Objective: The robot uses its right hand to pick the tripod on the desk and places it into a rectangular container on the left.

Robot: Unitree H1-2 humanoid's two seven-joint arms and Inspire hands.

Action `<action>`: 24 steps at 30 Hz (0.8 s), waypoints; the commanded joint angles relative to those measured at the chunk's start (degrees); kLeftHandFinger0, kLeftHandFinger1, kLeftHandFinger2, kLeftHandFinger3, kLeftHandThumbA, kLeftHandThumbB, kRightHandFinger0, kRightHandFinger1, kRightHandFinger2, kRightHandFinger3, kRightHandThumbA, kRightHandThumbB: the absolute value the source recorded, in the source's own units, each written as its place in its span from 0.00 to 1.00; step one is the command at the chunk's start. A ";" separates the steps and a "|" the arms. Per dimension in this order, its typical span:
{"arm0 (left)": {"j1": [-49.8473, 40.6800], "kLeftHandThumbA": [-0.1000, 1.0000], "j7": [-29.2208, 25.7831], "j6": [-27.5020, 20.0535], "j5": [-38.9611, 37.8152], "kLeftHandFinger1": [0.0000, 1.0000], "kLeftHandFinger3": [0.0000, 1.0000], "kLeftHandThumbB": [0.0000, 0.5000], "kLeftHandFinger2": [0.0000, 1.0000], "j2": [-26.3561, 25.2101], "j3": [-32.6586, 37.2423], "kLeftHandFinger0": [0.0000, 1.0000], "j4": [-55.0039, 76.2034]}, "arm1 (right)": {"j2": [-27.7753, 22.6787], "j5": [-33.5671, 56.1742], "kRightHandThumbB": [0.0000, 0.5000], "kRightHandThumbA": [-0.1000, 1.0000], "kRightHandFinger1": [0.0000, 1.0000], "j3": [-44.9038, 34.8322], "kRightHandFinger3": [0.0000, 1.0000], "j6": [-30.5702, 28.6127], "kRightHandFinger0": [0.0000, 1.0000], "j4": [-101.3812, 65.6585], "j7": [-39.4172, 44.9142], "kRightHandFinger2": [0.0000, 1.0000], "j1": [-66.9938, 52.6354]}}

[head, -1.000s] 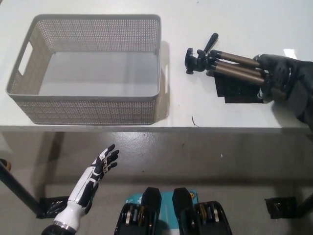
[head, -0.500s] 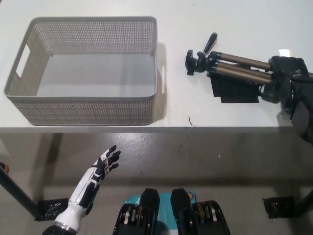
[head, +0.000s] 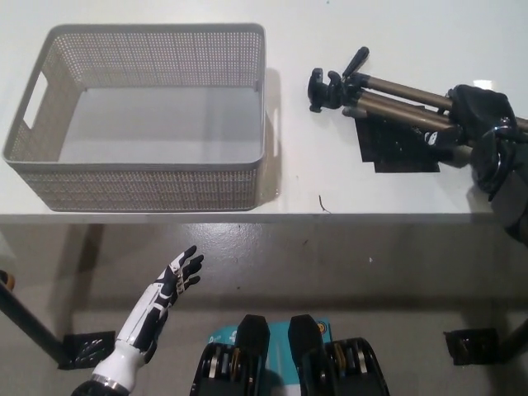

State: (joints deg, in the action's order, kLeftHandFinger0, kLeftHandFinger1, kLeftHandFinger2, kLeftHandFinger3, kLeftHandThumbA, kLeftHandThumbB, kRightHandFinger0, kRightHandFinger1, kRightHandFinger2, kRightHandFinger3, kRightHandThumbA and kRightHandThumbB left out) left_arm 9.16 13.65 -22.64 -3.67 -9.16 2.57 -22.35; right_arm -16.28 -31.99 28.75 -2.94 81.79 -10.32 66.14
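We see our black right hand (head: 478,124) closed around the leg end of the tripod (head: 388,103), which lies on the white desk (head: 396,33) at the right side, with its black head pointing toward the basket (head: 140,173) and its legs partly over a black patch (head: 396,153) on the desk. The grey mesh basket stands on the left part of the desk, well apart from the tripod. Our white left hand (head: 169,285) rests below the desk edge at the lower left, with its fingers spread and holding nothing.
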 commanded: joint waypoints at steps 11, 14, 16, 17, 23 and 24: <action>-0.10 1.00 -0.11 -1.59 0.09 1.00 1.00 1.00 1.00 -0.32 -0.20 1.00 1.18 | -1.75 3.34 0.27 0.00 0.53 -5.58 0.88 -10.75 0.04 -5.03 -3.55 0.90 11.32; -0.05 1.00 -0.09 -2.23 0.12 1.00 1.00 1.00 1.00 -0.34 -0.19 0.99 0.81 | -1.99 5.42 0.35 0.00 0.55 -8.68 0.86 -10.02 0.04 -6.31 -1.66 0.92 12.64; -0.11 1.00 -0.14 -2.09 0.06 1.00 1.00 1.00 1.00 -0.27 -0.21 0.99 0.91 | -2.26 6.22 0.30 0.00 0.52 -10.28 0.90 -10.72 0.01 -6.80 -0.92 0.91 13.27; -0.14 1.00 -0.13 -2.07 0.02 1.00 1.00 1.00 1.00 -0.28 -0.24 0.99 0.86 | -2.18 6.08 0.29 0.00 0.53 -10.58 0.93 -10.83 0.00 -6.70 -0.82 0.91 13.31; -0.68 1.00 -0.05 -1.86 -0.10 1.00 1.00 1.00 1.00 -0.16 -0.14 0.96 1.00 | -2.70 4.82 0.31 0.00 0.45 -10.50 0.97 -11.78 0.00 -8.45 -1.31 0.82 14.02; -0.93 1.00 -0.13 -1.74 0.15 1.00 1.00 1.00 1.00 -0.28 -0.11 0.96 1.16 | -2.59 5.26 0.31 0.00 0.43 -10.92 0.95 -12.04 0.00 -8.74 -1.30 0.81 13.96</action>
State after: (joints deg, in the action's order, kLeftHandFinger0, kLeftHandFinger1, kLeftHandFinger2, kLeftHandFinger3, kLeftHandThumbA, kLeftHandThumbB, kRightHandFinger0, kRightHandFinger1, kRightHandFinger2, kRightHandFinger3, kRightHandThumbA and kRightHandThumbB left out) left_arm 8.87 13.66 -22.66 -3.71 -9.15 2.60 -22.40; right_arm -16.31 -29.03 19.55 -10.51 76.67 -10.20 73.49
